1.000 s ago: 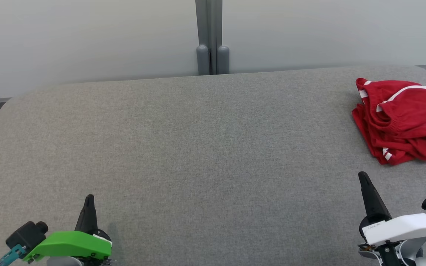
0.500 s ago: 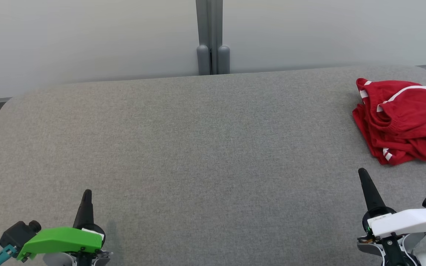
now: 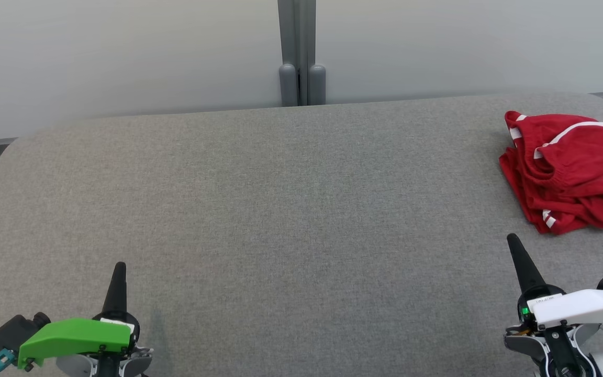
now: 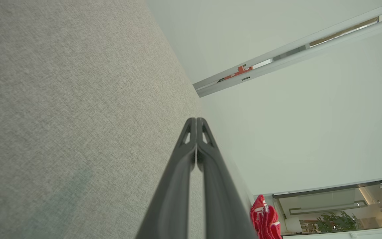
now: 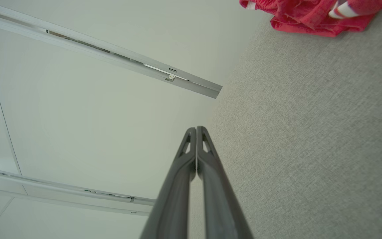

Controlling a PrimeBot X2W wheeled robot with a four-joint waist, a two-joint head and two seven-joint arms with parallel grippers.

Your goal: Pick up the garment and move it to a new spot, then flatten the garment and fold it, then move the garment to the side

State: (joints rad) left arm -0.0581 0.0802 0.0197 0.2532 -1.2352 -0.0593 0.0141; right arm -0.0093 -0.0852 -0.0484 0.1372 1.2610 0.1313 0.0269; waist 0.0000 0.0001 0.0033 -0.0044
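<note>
From the head camera, a grey woven padded surface (image 3: 301, 209) with rounded corners lies below pale wall panels joined by a grey post (image 3: 301, 52). The crumpled red garment (image 3: 568, 170) with white stripes lies by the surface's right edge near the far corner. The left gripper (image 3: 119, 266) and right gripper (image 3: 513, 239) hover near the front edge, fingers pressed together and holding nothing. In the left wrist view, the left gripper (image 4: 196, 120) is closed above bare fabric (image 4: 61, 99), well apart from the garment (image 4: 265, 217). In the right wrist view, the right gripper (image 5: 196, 128) is closed, with open fabric (image 5: 310, 132) between it and the garment (image 5: 310, 13).
</note>
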